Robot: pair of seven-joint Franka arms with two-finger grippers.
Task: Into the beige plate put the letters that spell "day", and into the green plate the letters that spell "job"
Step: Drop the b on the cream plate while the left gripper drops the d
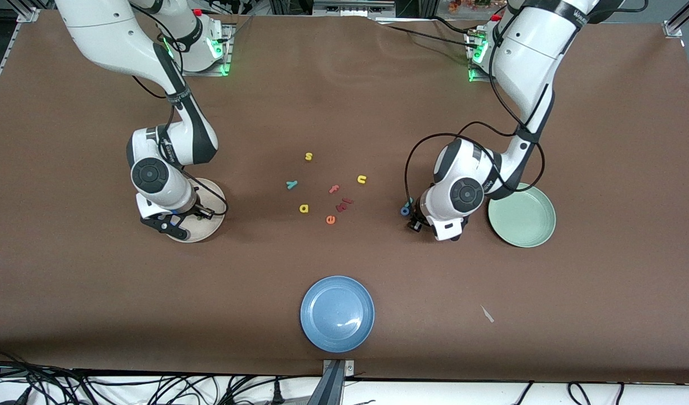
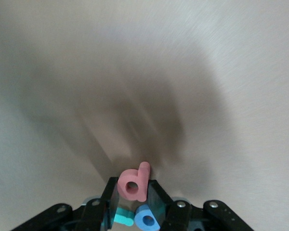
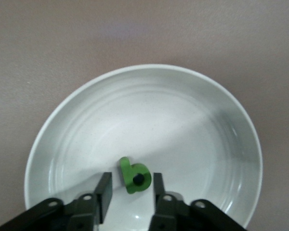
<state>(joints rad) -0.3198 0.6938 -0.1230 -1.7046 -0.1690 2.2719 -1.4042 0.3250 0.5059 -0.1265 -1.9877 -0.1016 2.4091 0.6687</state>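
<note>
Left pincer [image 2: 134,190], low over the counter [image 1: 344,84], clamps across the bowl of the pink d [image 2: 142,173]. The j [image 2: 121,219] and o [image 2: 145,220] lie just beneath it, with the green plate [image 1: 538,230] at its three o'clock in the front view. Right pincer [image 3: 131,183], jaws apart, hangs over the b [image 3: 134,175] lying in the beige plate [image 3: 77,125]. The y [image 1: 291,184] and a [image 1: 304,208] lie mid-counter. The foam letters look featherlight, soft and squashable, best pinched gently across a stem or bowl edge.
</note>
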